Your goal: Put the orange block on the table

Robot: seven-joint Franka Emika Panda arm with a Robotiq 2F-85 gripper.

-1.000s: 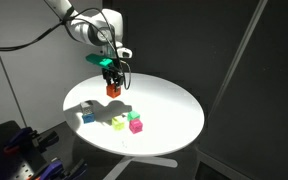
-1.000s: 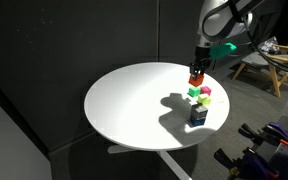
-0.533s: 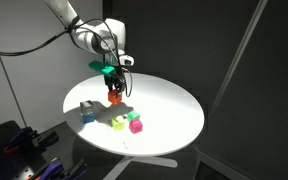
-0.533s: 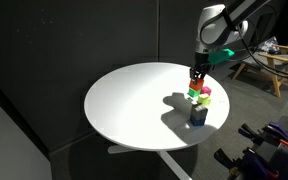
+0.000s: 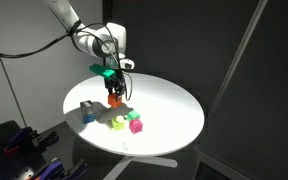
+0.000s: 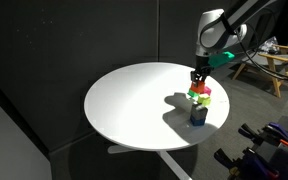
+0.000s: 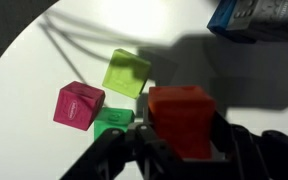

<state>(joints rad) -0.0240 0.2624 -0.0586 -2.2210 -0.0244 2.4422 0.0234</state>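
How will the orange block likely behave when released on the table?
The orange block looks like a flat-faced cube, so it should probably rest without rolling. Its edges look straight while held by the gripper, so it seems stiff. Being small, it is likely light and may slide on the smooth white table if nudged.

The small plastic cube (image 7: 181, 118) is bright, plain orange. The round counter (image 7: 44, 75) is white. The other small cubes are magenta (image 7: 79, 105), lime-yellow (image 7: 127, 72) and green (image 7: 114, 121); the boxy block (image 7: 246, 18) is dark blue.
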